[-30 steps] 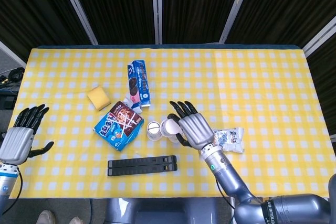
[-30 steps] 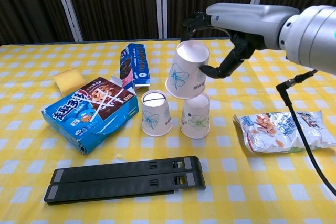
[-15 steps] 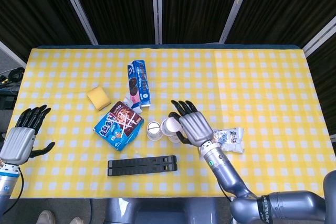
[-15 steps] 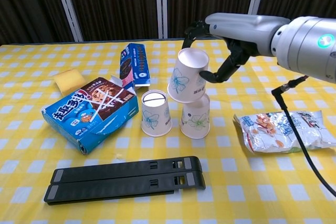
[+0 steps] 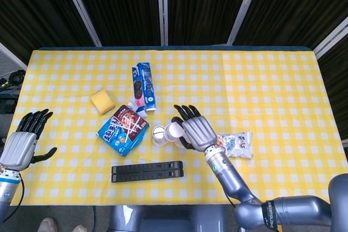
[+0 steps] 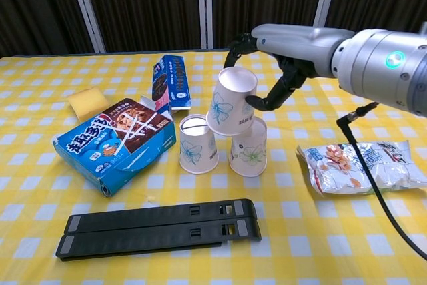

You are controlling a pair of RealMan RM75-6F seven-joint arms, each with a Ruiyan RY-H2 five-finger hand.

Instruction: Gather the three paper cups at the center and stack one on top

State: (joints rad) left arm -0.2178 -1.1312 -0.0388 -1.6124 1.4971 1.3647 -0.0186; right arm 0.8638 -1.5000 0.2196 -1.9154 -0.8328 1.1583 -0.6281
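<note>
Two upside-down paper cups stand side by side at the table's middle: the left cup (image 6: 197,143) (image 5: 158,134) and the right cup (image 6: 249,149). A third flower-printed cup (image 6: 231,101) (image 5: 174,131) is held tilted, base up, just above the pair. My right hand (image 6: 267,65) (image 5: 194,132) grips this top cup from behind, thumb against its right side. In the head view that hand hides the right cup. My left hand (image 5: 22,142) hangs open at the table's left edge, far from the cups.
Left of the cups lies a blue cookie box (image 6: 115,139), a yellow sponge (image 6: 87,102) and an upright blue biscuit box (image 6: 172,82). A black folding bar (image 6: 159,227) lies in front. A snack bag (image 6: 363,165) lies to the right, with my arm's cable over it.
My right hand has lowered the top cup and shifted it slightly left, but it does not yet sit on the two standing cups. The left hand has not moved.
</note>
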